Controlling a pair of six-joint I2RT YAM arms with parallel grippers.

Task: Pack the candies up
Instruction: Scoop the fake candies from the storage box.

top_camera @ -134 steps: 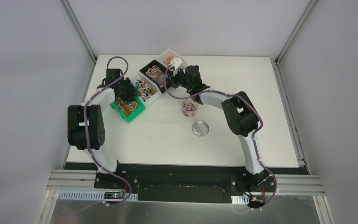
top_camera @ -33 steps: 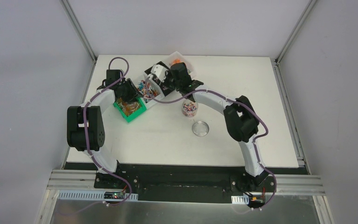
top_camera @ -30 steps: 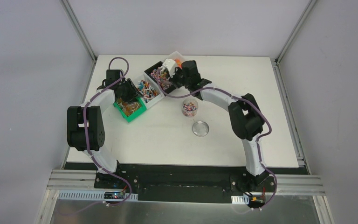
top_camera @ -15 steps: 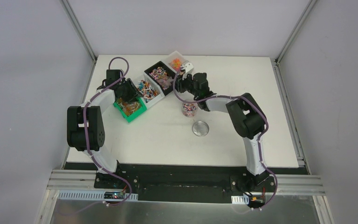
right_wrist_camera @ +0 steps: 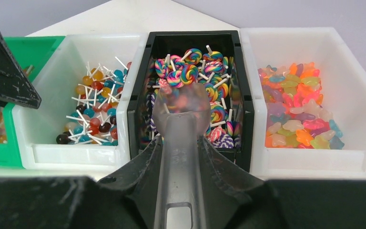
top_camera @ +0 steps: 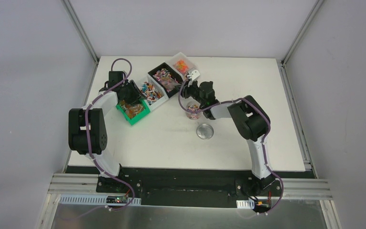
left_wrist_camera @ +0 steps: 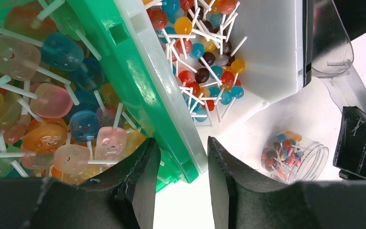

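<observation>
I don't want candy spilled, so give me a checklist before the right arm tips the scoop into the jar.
1. Right gripper holding the scoop: ok, fingers closed on its handle.
2. Jar uncovered: ok, the lid lies beside it.
3. Jar upright, room above its candies: ok.
4. Scoop over the jar mouth: not ok, its bowl sits by the black bin.
5. Scoop loaded: cannot tell, the clear bowl shows colours behind it.
6. Left gripper steadying the green bin: ok, fingers on its wall.
</observation>
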